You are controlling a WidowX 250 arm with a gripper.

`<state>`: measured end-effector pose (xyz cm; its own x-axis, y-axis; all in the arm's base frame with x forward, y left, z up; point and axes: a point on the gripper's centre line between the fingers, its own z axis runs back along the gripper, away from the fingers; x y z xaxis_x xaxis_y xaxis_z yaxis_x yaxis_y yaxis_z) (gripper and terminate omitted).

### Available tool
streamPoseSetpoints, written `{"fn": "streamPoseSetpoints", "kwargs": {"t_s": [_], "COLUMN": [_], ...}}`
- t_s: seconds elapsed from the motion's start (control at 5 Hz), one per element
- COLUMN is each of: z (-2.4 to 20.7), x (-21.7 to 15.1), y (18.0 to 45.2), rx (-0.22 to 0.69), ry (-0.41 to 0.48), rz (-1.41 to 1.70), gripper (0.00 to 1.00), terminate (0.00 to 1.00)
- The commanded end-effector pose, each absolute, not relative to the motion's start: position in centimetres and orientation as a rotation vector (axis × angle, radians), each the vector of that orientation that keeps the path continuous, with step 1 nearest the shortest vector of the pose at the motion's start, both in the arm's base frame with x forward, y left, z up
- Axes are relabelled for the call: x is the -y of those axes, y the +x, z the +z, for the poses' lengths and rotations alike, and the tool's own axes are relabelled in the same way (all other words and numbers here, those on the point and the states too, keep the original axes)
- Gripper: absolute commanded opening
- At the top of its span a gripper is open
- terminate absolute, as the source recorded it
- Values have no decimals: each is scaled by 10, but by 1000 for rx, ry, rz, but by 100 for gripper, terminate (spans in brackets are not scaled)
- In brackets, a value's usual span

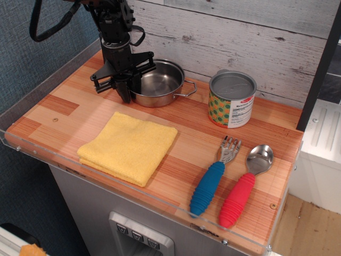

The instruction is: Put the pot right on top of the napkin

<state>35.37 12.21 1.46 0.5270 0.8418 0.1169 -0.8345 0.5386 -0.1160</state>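
Observation:
The small steel pot (160, 82) stands at the back of the wooden counter (64, 106), its right loop handle pointing toward the can. My gripper (127, 92) is at the pot's left rim, its fingers closed on that rim. The pot's left handle is hidden behind the gripper. The folded yellow napkin (128, 146) lies flat in front of the pot, toward the counter's front left, with nothing on it. A strip of bare wood separates pot and napkin.
A printed tin can (232, 98) stands to the right of the pot. A blue-handled fork (211, 181) and a red-handled spoon (241, 194) lie at the front right. A clear raised lip runs along the counter's front and left edges.

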Motion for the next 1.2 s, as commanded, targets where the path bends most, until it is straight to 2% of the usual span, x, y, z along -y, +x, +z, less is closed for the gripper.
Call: {"fn": "streamPoseSetpoints", "kwargs": {"t_s": [0.0,0.4,0.8,1.0], "z": [54,78,79,73], "x": [-129,-124,-112,-107], "y": [349,332,292,276], "rx": [280,331,230,205], "ry": [-98,-106,-55,-67], "rz": [991,975,944,938], "gripper": [0,0,0,0], "terminate": [0,0,0,0]}}
